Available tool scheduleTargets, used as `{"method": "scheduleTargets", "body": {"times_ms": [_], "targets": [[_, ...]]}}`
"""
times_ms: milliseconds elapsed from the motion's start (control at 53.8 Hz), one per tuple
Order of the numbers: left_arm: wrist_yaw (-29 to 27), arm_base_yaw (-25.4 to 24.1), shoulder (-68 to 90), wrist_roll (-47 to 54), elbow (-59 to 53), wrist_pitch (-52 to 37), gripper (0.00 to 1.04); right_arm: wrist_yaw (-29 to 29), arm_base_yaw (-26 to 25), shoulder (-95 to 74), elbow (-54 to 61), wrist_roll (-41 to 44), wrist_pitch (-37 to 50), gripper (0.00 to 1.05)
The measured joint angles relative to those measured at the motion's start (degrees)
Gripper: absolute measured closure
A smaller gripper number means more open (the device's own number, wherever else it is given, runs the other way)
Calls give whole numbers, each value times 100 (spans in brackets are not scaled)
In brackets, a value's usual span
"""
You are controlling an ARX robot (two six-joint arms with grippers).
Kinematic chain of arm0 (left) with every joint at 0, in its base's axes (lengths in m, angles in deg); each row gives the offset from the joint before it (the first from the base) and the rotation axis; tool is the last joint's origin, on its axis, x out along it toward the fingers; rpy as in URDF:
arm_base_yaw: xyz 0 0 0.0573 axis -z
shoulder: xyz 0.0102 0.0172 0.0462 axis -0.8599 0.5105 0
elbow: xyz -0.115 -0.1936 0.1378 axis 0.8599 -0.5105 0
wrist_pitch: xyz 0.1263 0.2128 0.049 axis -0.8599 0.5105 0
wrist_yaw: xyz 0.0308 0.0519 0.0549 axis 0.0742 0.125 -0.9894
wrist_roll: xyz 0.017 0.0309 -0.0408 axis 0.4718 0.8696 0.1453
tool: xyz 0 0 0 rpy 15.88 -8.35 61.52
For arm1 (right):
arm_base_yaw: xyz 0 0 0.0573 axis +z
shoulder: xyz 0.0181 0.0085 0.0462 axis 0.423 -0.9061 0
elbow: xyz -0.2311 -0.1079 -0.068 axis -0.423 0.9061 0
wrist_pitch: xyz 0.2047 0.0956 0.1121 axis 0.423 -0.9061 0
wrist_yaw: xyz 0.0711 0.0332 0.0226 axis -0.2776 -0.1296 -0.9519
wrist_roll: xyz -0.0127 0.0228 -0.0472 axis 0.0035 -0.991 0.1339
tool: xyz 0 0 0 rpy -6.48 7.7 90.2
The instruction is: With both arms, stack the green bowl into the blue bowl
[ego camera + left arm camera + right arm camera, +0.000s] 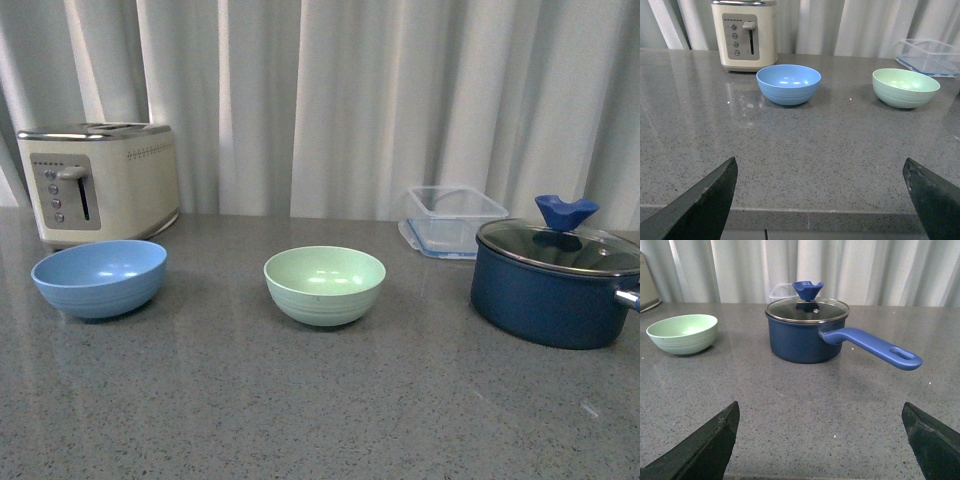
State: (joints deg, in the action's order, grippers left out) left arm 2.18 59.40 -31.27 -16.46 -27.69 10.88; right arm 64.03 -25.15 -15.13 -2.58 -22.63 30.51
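Two matte round bowls, faintly ridged outside, sit upright and well apart on the speckled grey stone countertop (300, 410). The green bowl (324, 285) is at centre, the blue bowl (99, 277) to its left, just in front of the cream toaster (98, 183). A navy pot (555, 300) with a glass lid (560, 248) stands to the right, a clear plastic container (452, 222) behind it. Left gripper (820, 160) and right gripper (820, 403) have fingers spread wide, well short of the bowls.

A cream rectangular toaster (744, 35) stands on the grey speckled tabletop (800, 150), well ahead of the left gripper (819, 165). Ahead of the right gripper (820, 407) sits a dark navy glass-lidded pot (802, 340), a clear plastic container (452, 215) just behind it.
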Motion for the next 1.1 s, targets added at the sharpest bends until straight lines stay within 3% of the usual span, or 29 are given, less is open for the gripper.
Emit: {"method": "scheduleTargets", "body": {"times_ms": [316,334,371,409,520,631,761,1096], "targets": [[0,0,0,0,0,0,7,-2,0,0,0,0,0,10],[-225,55,146,-181,66,214,7,0,2,0,0,0,0,10],[-874,74,896,-699,527,1193,7,0,0,-2,0,0,0,10],[-1027,-164,1954,-1027,890,1440,7,0,0,0,0,0,0,10],[-730,-944,4371,-1252,1709,411,7,-2,2,-2,0,0,0,10],[-400,-1198,6046,-1102,2774,-101,7,0,0,0,0,0,0,10],[87,-1099,7573,-992,4129,638,7,-2,0,0,0,0,0,10],[-323,-573,9329,-859,6500,833,7,0,0,0,0,0,0,10]]}}
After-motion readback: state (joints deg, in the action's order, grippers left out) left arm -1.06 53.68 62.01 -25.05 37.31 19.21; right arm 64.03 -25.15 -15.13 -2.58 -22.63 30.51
